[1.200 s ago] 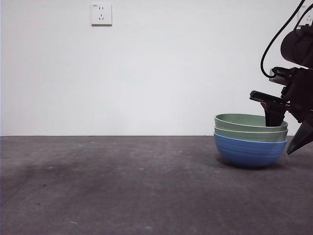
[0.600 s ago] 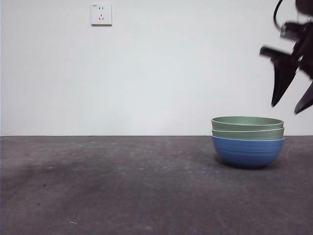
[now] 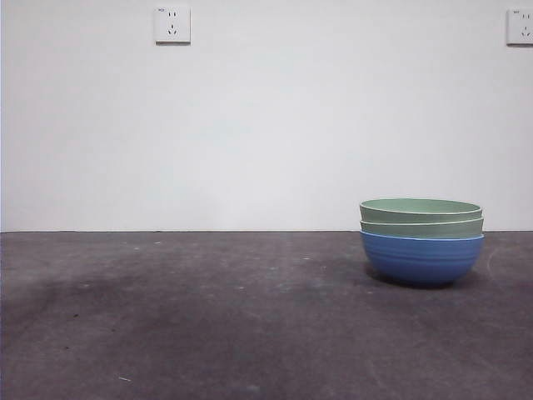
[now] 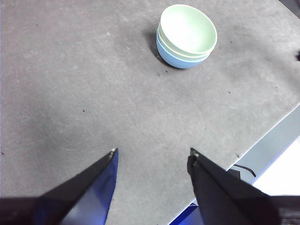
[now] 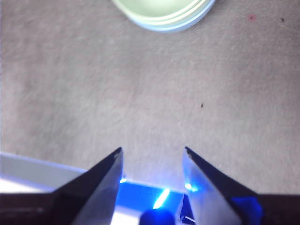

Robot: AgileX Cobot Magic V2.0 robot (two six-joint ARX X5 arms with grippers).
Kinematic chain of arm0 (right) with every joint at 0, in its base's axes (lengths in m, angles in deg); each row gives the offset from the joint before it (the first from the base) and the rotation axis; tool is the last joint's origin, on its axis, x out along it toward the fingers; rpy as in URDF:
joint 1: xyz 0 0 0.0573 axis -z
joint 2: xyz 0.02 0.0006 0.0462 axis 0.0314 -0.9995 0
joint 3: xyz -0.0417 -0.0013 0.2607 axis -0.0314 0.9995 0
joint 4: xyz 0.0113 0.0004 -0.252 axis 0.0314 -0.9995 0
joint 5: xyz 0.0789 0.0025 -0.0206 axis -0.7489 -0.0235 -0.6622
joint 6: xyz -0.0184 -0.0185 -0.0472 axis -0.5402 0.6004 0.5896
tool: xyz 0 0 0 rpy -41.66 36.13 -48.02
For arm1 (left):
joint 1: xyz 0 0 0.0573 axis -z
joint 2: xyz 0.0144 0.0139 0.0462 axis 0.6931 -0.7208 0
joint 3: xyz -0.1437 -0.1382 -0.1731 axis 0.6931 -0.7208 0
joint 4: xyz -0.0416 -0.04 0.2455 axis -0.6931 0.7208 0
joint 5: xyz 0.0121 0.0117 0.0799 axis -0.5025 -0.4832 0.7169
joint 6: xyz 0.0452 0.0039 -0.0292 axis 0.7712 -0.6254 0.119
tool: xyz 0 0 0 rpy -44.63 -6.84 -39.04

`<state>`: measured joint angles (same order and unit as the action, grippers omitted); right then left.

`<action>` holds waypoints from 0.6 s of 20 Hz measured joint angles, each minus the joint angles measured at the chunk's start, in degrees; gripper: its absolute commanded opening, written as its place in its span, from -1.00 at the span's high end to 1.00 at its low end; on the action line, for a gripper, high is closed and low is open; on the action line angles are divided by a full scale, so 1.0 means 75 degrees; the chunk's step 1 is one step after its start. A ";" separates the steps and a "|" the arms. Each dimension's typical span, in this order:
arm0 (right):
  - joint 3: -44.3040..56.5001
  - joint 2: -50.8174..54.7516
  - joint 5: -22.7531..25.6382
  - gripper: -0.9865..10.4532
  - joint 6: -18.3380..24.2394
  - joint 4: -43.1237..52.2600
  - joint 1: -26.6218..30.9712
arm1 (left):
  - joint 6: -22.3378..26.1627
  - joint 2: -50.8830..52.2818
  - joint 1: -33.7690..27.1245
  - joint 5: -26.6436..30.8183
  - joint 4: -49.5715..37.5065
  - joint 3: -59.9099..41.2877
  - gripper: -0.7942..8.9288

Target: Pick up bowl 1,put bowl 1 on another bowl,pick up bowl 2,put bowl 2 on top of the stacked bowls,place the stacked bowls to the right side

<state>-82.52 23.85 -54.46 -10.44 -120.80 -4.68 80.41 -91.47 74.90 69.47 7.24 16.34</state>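
The stacked bowls [image 3: 421, 242] stood on the right side of the counter [image 3: 208, 317], toward its far edge, upright and level. At the bottom was the blue ribbed bowl [image 3: 421, 260]; two sage-green bowls sat nested in it, the lower green bowl [image 3: 421, 227] showing only as a band above the blue rim, the upper green bowl [image 3: 420, 209] showing its pale rim on top. Nothing touched the stack.

No arm appeared in the front view. The left end effector [image 4: 152, 157] hung high over the counter, well apart from the stack, its two black jaws spread wide with bare grey surface between them. From that wrist the stack showed small, its pale green inside facing up.

The right end effector [image 5: 152, 152] also hung above the counter near its edge, jaws apart and holding nothing; the stack's rim [image 5: 164, 14] was just in sight beyond it, blurred. A blue glow showed between the bases of its jaws.

The counter top was dark grey and scuffed. On the white wall behind were two sockets, one at upper left [image 3: 172, 24], one at the upper right corner [image 3: 520, 26].
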 measured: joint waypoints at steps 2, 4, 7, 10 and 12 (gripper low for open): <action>0.0000 0.0309 -0.0003 0.86 0.0102 -0.0137 -0.0035 | 0.0003 0.0000 0.0000 0.0000 0.0070 0.0000 0.57; 0.0000 0.0469 0.0000 0.85 0.0245 -0.0239 -0.0038 | 0.0006 0.0000 0.0000 0.0000 0.0119 0.0000 0.85; 0.0000 0.0498 0.0000 0.82 0.0300 -0.0321 -0.0038 | 0.0003 0.0000 0.0000 0.0000 0.0134 0.0000 0.85; 0.0000 0.0498 0.0000 0.82 0.0303 -0.0321 -0.0038 | 0.0003 0.0000 0.0000 0.0000 0.0137 0.0000 0.84; 0.0000 0.0498 0.0006 0.82 0.0303 -0.0321 -0.0038 | 0.0003 0.0000 0.0000 0.0000 0.0134 0.0000 0.84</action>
<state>-82.52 27.59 -54.42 -8.17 -123.20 -4.97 80.44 -91.47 74.90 69.47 8.24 16.34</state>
